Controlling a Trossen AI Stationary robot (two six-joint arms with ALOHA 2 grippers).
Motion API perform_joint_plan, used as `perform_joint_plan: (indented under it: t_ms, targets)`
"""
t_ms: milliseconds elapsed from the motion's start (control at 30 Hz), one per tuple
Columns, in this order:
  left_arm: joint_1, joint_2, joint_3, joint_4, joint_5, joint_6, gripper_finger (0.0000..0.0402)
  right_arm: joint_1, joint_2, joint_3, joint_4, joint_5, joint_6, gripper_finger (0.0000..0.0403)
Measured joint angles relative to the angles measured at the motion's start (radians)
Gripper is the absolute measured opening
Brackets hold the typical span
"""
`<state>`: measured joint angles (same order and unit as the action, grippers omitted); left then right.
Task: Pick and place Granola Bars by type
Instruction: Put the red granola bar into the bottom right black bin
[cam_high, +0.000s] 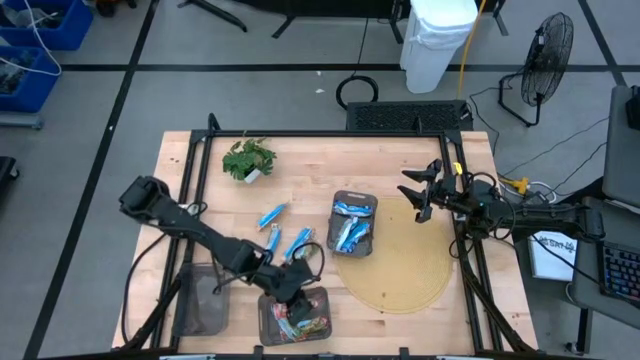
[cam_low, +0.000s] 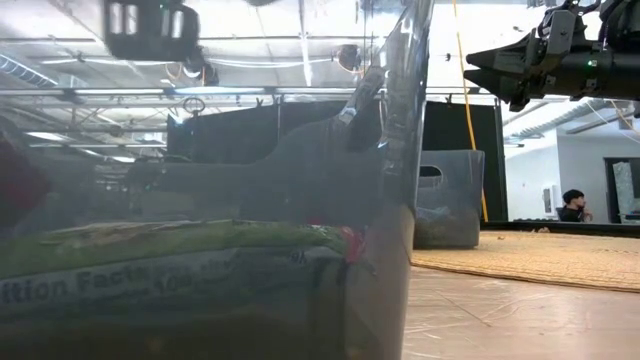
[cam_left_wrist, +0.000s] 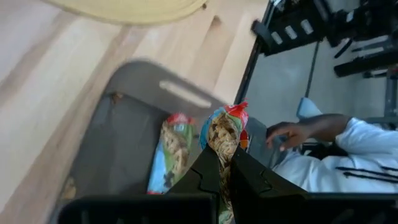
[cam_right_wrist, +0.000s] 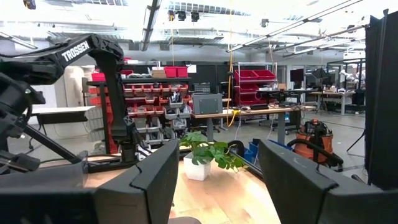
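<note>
My left gripper (cam_high: 290, 288) (cam_left_wrist: 225, 152) is shut on a granola bar (cam_left_wrist: 224, 127) in a red, green and blue wrapper. It hovers over the grey tray (cam_high: 322, 300) (cam_left_wrist: 134, 78) at the table's near edge. That tray holds more brown-red-green bars (cam_high: 295, 320) (cam_left_wrist: 169, 152). Blue bars fill another tray (cam_high: 352, 222) standing on the round woven mat. Three loose blue bars (cam_high: 272, 215) (cam_high: 298, 243) lie on the wood. My right gripper (cam_high: 418, 195) (cam_right_wrist: 219, 144) waits open, raised near the table's right side. My left gripper pinches the bar between its two fingers, coming from above and pointing down. The bar's crimped end (cam_left_wrist: 227, 121) sticks out past the fingertips (cam_left_wrist: 208, 165), over the tray. Whether the bar touches the tray's contents, I cannot tell.
A third grey tray (cam_high: 205, 312) sits left of the near one. A small potted plant (cam_high: 248, 160) (cam_right_wrist: 205, 152) stands toward the far left. The woven mat (cam_high: 400, 265) covers part of the right half. A person's hand and white sleeve (cam_left_wrist: 311, 134) show beyond the near edge.
</note>
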<state>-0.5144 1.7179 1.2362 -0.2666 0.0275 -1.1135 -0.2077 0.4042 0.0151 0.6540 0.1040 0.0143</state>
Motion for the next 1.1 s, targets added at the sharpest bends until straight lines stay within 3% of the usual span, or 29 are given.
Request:
perform_joint_plan:
  t_ms: [367,1100]
  targets:
    - [-0.038,0.074,-0.001,-0.045,-0.009,-0.047,0.0014,0.000,0.000,0.000,0.000,0.000,0.000,0.0210]
    - [0.005,0.113,-0.001,0.032,0.051,0.157,0.0036,0.000,0.000,0.000,-0.014,0.000,0.000,0.0210]
